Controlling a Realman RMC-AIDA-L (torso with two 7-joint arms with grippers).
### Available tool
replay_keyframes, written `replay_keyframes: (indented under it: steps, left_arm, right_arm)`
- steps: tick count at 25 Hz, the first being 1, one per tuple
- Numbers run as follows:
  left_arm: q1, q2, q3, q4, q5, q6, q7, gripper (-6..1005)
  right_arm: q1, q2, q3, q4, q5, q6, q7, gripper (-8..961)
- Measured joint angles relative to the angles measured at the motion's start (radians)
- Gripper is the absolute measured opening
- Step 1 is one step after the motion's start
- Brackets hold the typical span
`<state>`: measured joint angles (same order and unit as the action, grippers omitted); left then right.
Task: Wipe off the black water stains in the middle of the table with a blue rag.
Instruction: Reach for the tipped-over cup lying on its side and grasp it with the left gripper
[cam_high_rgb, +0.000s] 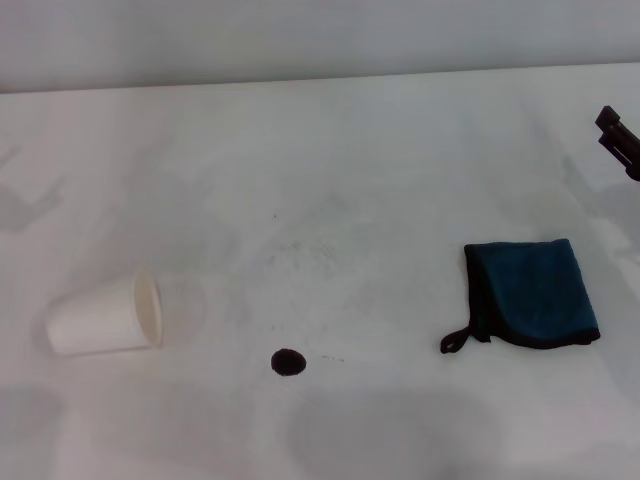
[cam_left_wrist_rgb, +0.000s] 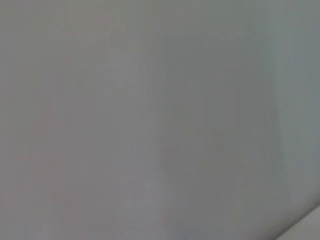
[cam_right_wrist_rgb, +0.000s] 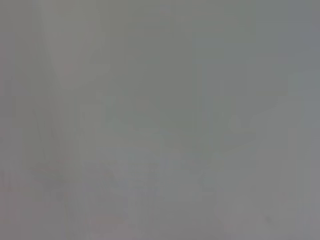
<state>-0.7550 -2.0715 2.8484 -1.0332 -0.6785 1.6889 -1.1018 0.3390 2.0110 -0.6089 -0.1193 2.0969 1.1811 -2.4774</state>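
A: Nearest on the table (cam_high_rgb: 380, 170)?
B: The black water stains (cam_high_rgb: 288, 362), then the tipped cup (cam_high_rgb: 104, 315) left, the blue rag (cam_high_rgb: 535, 294) right.
A: The right gripper (cam_high_rgb: 619, 140)?
B: At the far right edge, touching nothing; its opening I cannot tell.

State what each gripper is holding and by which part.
Nothing is held. The blue rag lies untouched on the table; the right gripper is at the edge, apart from it.
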Motion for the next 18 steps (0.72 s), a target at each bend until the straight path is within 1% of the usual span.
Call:
replay_keyframes:
  steps: [3,9,15,18]
  left_arm:
    - [-0.018,0.001,0.0,-0.051,0.043,0.038,-0.007,885]
    - [-0.069,0.004,0.0,-0.154,0.173,0.108,-0.014,885]
    - [-0.113,0.005,0.001,-0.269,0.244,0.165,-0.015,885]
    - [-0.149,0.007,0.003,-0.314,0.325,0.184,-0.016,885]
  right_arm:
    - [0.001,0.0,0.0,0.0,0.0,0.0,0.0,828]
    - [0.001,0.0,0.0,-0.001,0.0,0.0,0.0,828]
    - [-0.004,0.0,0.0,0.0,-0.004,0.003,0.002,828]
    - [-0.006,0.0,-0.002,0.002,-0.005,0.005,0.005,828]
